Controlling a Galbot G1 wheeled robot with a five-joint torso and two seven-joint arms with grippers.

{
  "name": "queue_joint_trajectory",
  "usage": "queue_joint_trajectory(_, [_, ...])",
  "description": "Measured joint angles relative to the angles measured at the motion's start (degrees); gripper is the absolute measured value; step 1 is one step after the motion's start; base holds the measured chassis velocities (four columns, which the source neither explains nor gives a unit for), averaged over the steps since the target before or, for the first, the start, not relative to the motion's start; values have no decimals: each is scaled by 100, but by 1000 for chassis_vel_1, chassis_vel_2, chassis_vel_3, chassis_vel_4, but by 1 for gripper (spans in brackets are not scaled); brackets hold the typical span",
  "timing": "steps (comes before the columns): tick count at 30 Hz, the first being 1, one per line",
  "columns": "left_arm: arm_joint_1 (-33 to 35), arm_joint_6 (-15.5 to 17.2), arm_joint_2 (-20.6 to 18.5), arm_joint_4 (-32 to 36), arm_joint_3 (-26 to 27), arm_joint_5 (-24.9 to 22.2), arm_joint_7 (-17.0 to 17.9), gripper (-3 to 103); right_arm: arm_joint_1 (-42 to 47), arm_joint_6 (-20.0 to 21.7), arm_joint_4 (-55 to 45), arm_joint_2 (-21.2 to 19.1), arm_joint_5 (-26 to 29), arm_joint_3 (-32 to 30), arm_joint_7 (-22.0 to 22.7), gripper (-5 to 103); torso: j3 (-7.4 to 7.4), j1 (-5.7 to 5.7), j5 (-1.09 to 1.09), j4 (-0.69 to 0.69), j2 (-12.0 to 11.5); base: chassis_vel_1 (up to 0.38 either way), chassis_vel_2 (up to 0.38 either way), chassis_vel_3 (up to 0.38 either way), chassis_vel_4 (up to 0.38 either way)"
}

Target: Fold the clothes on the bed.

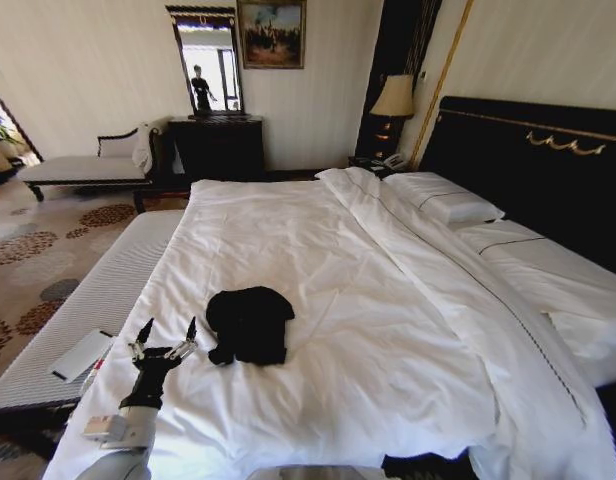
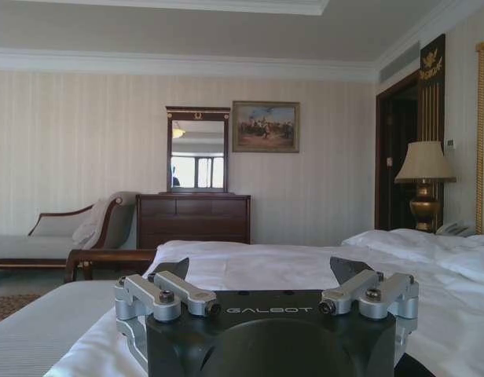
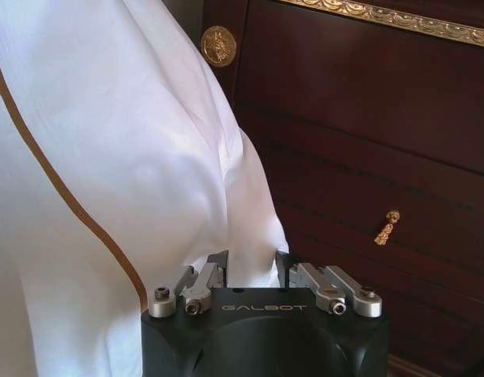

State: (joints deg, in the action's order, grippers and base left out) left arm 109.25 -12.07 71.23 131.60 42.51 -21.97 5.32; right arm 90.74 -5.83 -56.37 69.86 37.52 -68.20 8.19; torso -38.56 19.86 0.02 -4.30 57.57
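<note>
Black T-shirt (image 1: 250, 325) lies bunched on bed (image 1: 328, 300).
Left hand (image 1: 164, 337) spread beside it; right hand (image 3: 250, 263) partly open, hanging sheet between its fingers.

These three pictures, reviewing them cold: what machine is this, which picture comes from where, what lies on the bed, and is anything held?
A wheeled robot with two arms, each ending in a two-fingered tool. The wide picture comes from its head camera, looking down on the bed. The other two come from cameras on its wrists. On the white duvet lies a black T-shirt, bunched up. The left tool is open just left of the shirt, apart from it, holding nothing. The left wrist view looks low across the bed to a dresser and mirror. The right tool is only partly open beside dark wood, with hanging white bedding between its fingers.
</note>
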Motion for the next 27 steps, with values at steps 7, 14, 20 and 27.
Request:
queue_joint_trajectory(7, [-2,6,-24,25,-1,5,8,100,37,19,-58,-19,67,-82,41,62,0,0,-1,-1,0,0,0,0,0])
queue_joint_trajectory(14, [-12,7,-50,28,5,2,9,100,297,-64,-509,68,226,-358,-65,94,0,0,-2,-1,0,0,0,0,0])
queue_joint_trajectory(20, [-8,-5,-55,18,22,-10,9,100,672,-266,-1342,248,385,-588,-388,100,0,0,-2,-1,0,0,0,0,0])
queue_joint_trajectory(27, [9,-17,-44,9,25,-11,7,100,1045,-443,-2272,454,453,-764,-599,100,0,0,-2,0,0,0,0,0,0])
